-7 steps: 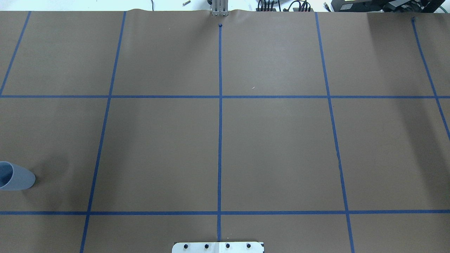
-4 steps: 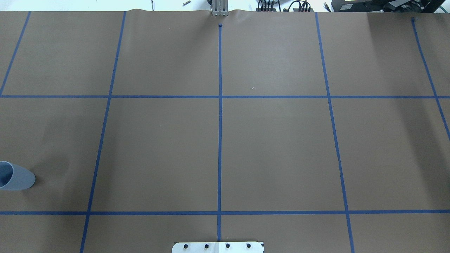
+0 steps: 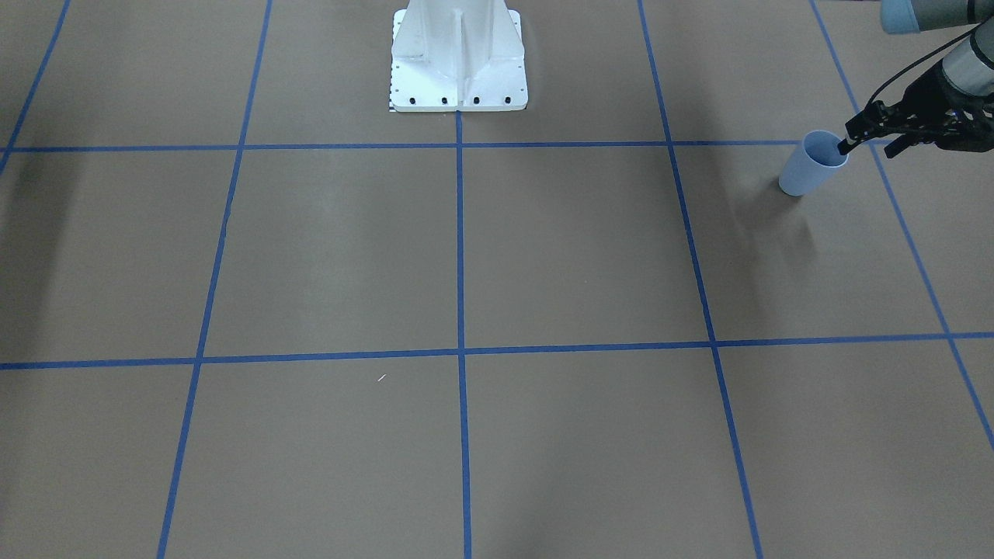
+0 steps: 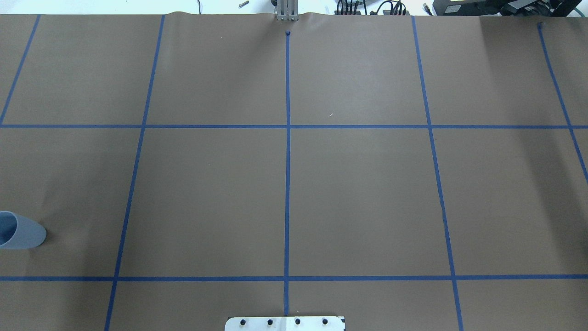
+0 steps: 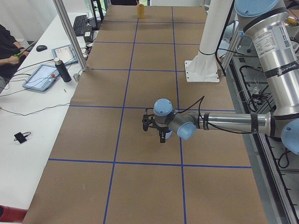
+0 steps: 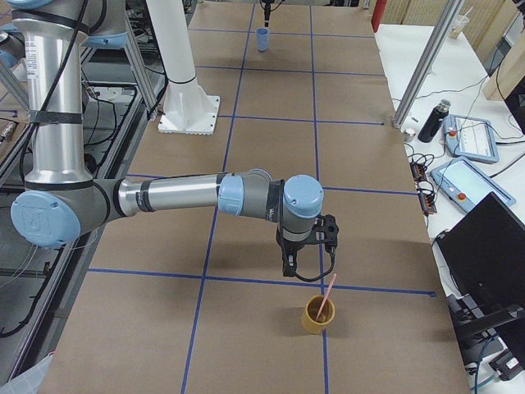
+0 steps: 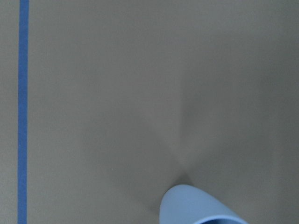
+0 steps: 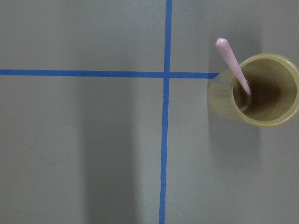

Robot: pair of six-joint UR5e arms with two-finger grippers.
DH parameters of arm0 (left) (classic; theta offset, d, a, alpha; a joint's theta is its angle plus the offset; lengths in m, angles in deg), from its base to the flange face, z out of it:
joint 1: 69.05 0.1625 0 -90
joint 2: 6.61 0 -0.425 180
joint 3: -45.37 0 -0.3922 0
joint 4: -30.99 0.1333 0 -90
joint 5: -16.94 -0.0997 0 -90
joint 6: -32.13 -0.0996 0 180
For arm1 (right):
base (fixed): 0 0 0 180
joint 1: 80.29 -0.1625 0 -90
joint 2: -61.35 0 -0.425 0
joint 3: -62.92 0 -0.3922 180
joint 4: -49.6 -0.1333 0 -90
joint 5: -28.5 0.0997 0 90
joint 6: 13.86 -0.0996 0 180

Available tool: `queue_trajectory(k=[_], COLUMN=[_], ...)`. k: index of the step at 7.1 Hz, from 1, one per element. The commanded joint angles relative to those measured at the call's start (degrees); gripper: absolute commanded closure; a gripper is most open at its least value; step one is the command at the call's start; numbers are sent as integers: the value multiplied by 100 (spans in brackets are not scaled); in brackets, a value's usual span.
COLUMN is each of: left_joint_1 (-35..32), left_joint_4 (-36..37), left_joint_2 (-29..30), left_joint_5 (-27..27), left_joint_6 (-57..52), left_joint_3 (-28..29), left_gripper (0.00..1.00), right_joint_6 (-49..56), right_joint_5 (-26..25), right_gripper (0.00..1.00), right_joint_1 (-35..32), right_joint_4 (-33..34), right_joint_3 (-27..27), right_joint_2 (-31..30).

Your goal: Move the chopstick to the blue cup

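Observation:
The blue cup (image 3: pixel 811 164) stands upright near the table's left end; it also shows at the left edge of the overhead view (image 4: pixel 20 232) and at the bottom of the left wrist view (image 7: pixel 201 207). My left gripper (image 3: pixel 868 147) hangs right beside it, open, with one fingertip (image 3: pixel 845 144) at the cup's rim. One pink chopstick (image 8: pixel 233 65) leans in a yellow cup (image 8: pixel 261 91) near the table's right end. My right gripper (image 6: pixel 305 261) hangs just above and beside that yellow cup (image 6: pixel 318 316). It is open.
The white robot base (image 3: pixel 458 70) stands at the middle of the robot's side. Blue tape lines (image 4: pixel 287 161) grid the brown table. A side bench with tablets and a dark bottle (image 5: pixel 63 70) runs along the far long edge, behind aluminium posts (image 5: pixel 70 32).

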Motion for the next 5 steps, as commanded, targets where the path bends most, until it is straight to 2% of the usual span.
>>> queue_trajectory(k=[1, 5], left_joint_1=[183, 438], left_joint_4=[-3, 23], left_joint_2=[-20, 59], left_joint_5=[12, 12], left_joint_6=[8, 25], left_joint_3=[35, 158], left_gripper=[2, 4], right_joint_6=[-292, -285], right_joint_5=[-10, -27], right_gripper=[0, 0], right_joint_1=[0, 0], right_joint_4=[-24, -42], right_joint_3=[5, -13], right_joint_2=[11, 20])
